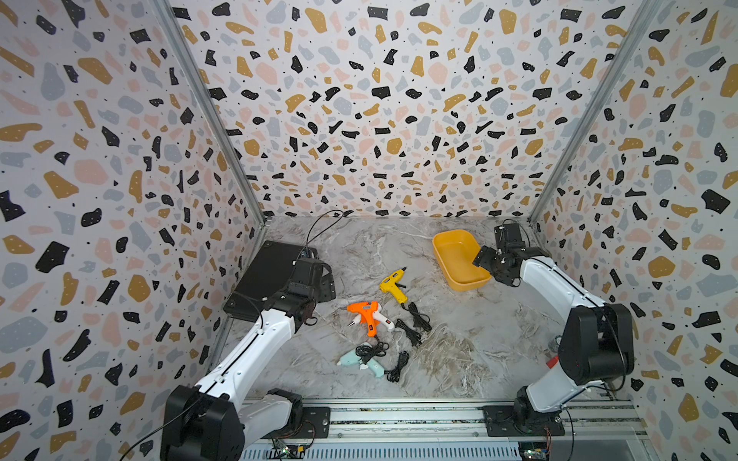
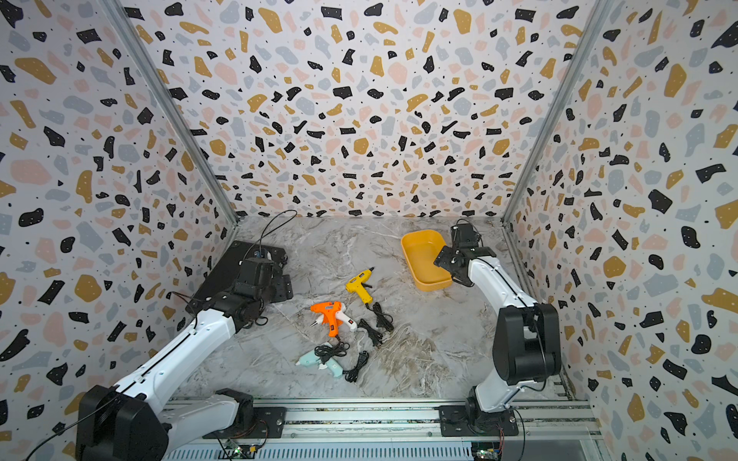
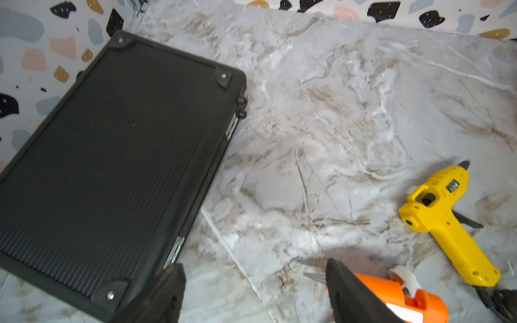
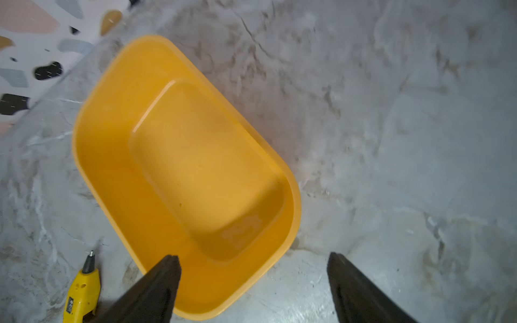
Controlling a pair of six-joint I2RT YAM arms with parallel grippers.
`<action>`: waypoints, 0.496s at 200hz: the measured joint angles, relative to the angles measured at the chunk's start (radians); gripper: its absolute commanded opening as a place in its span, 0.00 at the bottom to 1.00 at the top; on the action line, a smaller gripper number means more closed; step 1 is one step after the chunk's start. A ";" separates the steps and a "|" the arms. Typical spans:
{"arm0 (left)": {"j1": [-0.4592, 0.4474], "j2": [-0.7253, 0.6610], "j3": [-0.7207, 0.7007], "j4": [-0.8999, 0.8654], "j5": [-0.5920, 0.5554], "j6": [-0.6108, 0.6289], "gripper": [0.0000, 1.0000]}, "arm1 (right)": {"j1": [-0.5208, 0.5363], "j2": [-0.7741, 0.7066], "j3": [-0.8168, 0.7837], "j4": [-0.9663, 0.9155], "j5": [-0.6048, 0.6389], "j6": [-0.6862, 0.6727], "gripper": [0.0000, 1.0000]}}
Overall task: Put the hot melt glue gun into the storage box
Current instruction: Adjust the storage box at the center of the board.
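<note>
the left gripper (image 3: 253,265) and right gripper (image 4: 253,256) were held wide, empty; the yellow gun (image 1: 393,285), orange gun (image 1: 365,313) and teal gun (image 1: 348,359) were seen mid-table, outside the box (image 4: 112,181); a neighbour could be dragged by tangled cords (image 1: 417,317).

top views: high above the near edge, facing down and toward the back wall (image 1: 399,119), far off, whole table (image 1: 459,359) in both | left wrist: close, looking down on black case (image 3: 112,153) and yellow glue gun (image 3: 444,218) | right wrist: close, looking down on yellow tub (image 4: 112,181) | shared: both wrist views catch the yellow glue gun
</note>
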 measured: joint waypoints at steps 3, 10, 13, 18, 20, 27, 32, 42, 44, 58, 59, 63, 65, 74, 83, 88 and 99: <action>0.000 -0.008 0.000 -0.011 0.000 -0.004 0.80 | 0.000 0.009 0.005 -0.010 -0.003 0.016 0.87; -0.001 -0.028 0.000 -0.035 0.000 -0.014 0.80 | 0.001 0.026 0.016 -0.032 -0.011 0.047 0.87; -0.001 -0.034 0.000 -0.042 0.000 -0.018 0.80 | 0.001 0.031 0.021 -0.039 -0.013 0.064 0.87; -0.001 -0.049 0.000 -0.056 0.000 -0.025 0.80 | 0.001 0.039 0.027 -0.050 -0.018 0.083 0.87; -0.001 -0.053 0.000 -0.060 0.000 -0.026 0.80 | 0.002 0.043 0.031 -0.055 -0.020 0.087 0.87; -0.001 -0.069 0.000 -0.077 -0.001 -0.033 0.80 | 0.003 0.054 0.041 -0.067 -0.027 0.115 0.86; -0.001 -0.080 0.000 -0.089 -0.001 -0.037 0.80 | 0.003 0.066 0.052 -0.079 -0.032 0.135 0.86; -0.001 -0.092 0.000 -0.104 -0.002 -0.042 0.80 | 0.004 0.089 0.075 -0.093 -0.040 0.167 0.85; -0.001 -0.093 0.000 -0.107 -0.002 -0.043 0.80 | 0.005 0.097 0.080 -0.096 -0.043 0.173 0.85; -0.001 -0.095 0.000 -0.125 -0.002 -0.050 0.79 | 0.005 0.139 0.109 -0.104 -0.053 0.212 0.83; -0.001 -0.095 0.000 -0.126 -0.002 -0.050 0.79 | 0.005 0.142 0.110 -0.104 -0.055 0.214 0.82; -0.001 -0.094 0.000 -0.131 -0.002 -0.051 0.78 | 0.005 0.155 0.114 -0.104 -0.057 0.226 0.82; -0.001 -0.093 0.000 -0.133 -0.002 -0.051 0.78 | 0.005 0.160 0.116 -0.104 -0.060 0.227 0.81; -0.001 -0.089 0.000 -0.141 -0.001 -0.051 0.77 | 0.005 0.186 0.121 -0.104 -0.066 0.249 0.78; -0.001 -0.084 0.000 -0.146 0.000 -0.051 0.76 | 0.005 0.217 0.121 -0.104 -0.075 0.270 0.74; -0.001 -0.080 0.000 -0.148 0.001 -0.051 0.76 | 0.005 0.231 0.121 -0.104 -0.082 0.279 0.71; -0.001 -0.072 0.000 -0.150 0.002 -0.050 0.74 | 0.005 0.264 0.122 -0.103 -0.093 0.294 0.62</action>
